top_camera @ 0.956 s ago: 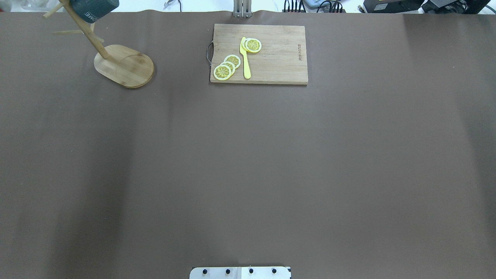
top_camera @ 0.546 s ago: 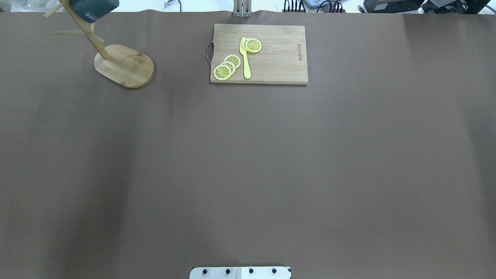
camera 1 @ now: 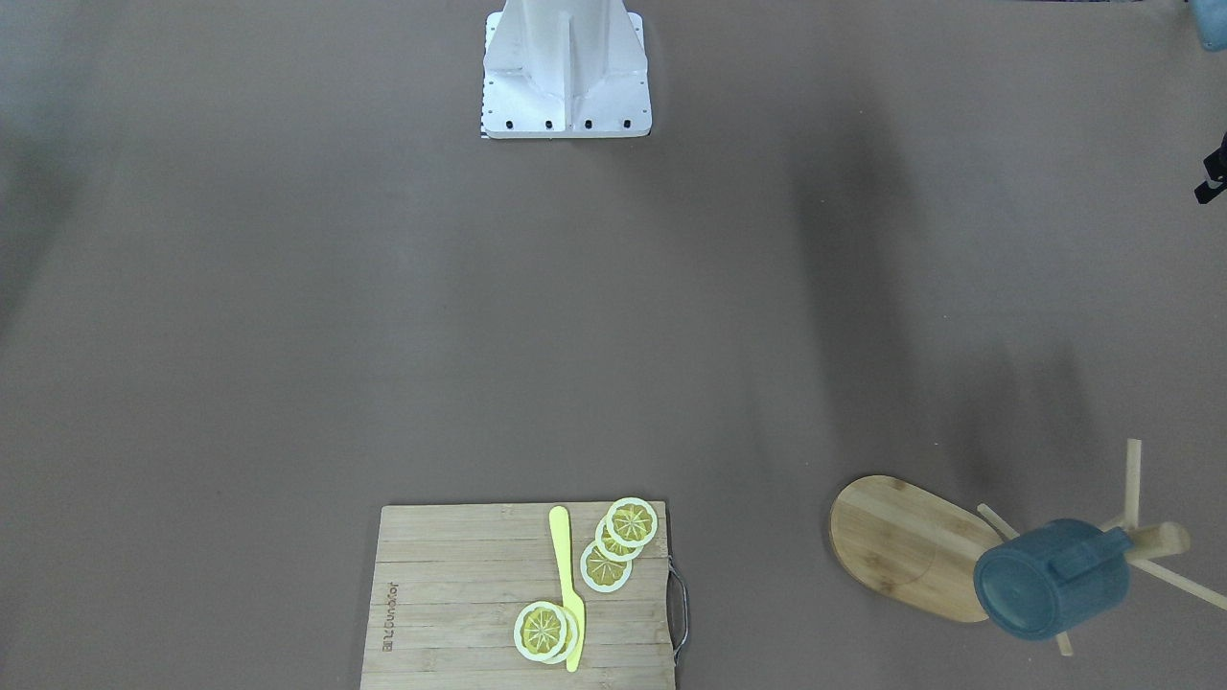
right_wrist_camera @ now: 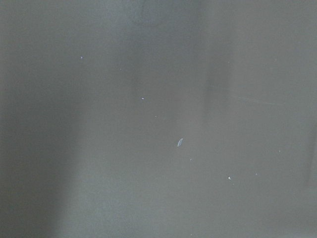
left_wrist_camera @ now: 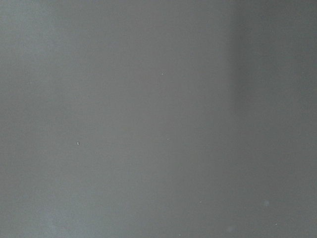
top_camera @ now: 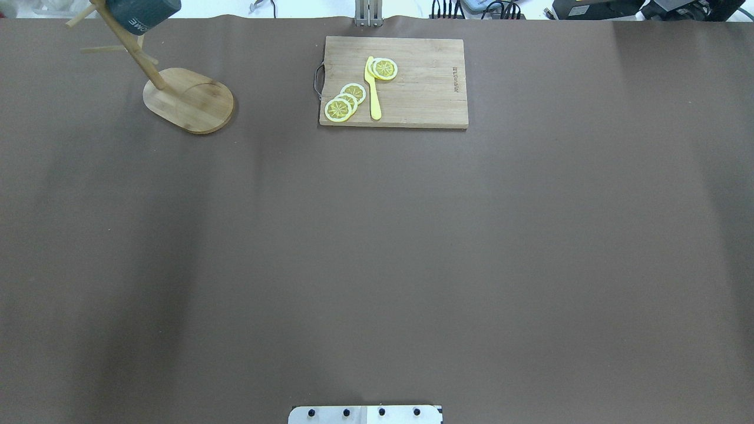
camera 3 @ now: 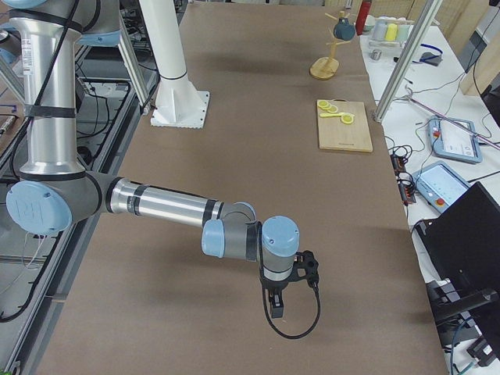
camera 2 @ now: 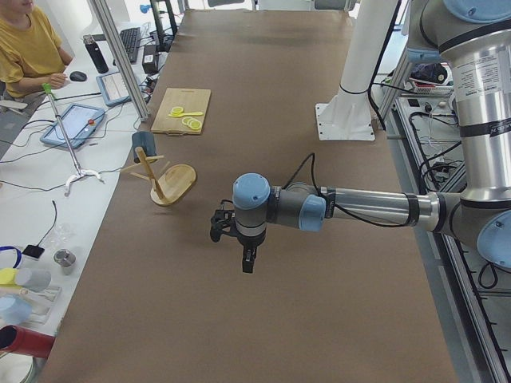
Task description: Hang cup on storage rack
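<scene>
The dark blue-grey cup [camera 1: 1050, 580] hangs by its handle on an upper peg of the bamboo storage rack [camera 1: 901, 541], at the table's far left corner in the overhead view, where the cup [top_camera: 144, 15] sits above the rack's oval base [top_camera: 188, 100]. No gripper touches it. My left gripper [camera 2: 247, 259] hovers well above the bare table, well away from the rack [camera 2: 174, 185]. The right gripper [camera 3: 275, 305] hovers over the table's other end. Whether either is open or shut, I cannot tell. Both wrist views show only table surface.
A bamboo cutting board [top_camera: 393, 81] with lemon slices [top_camera: 344, 101] and a yellow knife [top_camera: 372, 88] lies at the far middle of the table. The robot's white base [camera 1: 566, 67] stands at the near edge. A person [camera 2: 28, 48] sits beyond the far edge.
</scene>
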Robot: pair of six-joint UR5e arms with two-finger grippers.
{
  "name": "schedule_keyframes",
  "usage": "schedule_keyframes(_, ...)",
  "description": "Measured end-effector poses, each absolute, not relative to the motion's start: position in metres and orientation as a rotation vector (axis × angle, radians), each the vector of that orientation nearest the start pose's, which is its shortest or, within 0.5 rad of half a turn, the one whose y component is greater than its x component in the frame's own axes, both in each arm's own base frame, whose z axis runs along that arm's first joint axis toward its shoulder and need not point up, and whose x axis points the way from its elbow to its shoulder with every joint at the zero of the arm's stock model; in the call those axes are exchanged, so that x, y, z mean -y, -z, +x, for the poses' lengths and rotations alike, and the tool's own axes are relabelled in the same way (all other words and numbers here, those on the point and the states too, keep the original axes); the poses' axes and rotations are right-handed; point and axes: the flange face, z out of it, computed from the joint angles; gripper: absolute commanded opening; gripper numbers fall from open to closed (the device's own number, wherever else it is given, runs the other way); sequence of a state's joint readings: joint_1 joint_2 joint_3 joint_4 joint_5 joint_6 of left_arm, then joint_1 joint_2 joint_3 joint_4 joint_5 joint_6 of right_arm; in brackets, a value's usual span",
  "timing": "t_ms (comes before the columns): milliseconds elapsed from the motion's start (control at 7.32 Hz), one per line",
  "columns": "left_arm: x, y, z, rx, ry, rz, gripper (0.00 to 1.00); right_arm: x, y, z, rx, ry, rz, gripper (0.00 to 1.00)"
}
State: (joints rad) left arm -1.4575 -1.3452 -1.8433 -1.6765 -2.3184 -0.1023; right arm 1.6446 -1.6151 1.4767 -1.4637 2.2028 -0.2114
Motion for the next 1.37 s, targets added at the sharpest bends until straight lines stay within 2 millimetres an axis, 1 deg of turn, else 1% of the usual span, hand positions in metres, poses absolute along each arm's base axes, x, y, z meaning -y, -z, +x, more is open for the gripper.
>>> schedule_keyframes(273, 0.420, -0.606, -0.017, -0.780, -0.078, 0.082, 0.98, 0.460, -0.723, 0.107, 0.652, 0.122, 0.064, 1.00)
schedule_keyframes(546, 0.428, -0.593, -0.012, -0.841, -0.091, 0.095, 0.98, 0.472, -0.710, 0.102, 0.685, 0.132, 0.085, 1.00)
schedule_keyframes(820, 0.432, -0.587, -0.011, -0.857, -0.096, 0.106, 0.98, 0.484, -0.696, 0.099, 0.705, 0.136, 0.105, 1.00)
schedule_keyframes(1366, 0.434, -0.581, -0.012, -0.861, -0.101, 0.123, 0.98, 0.500, -0.683, 0.072, 0.708, 0.166, 0.102, 1.00)
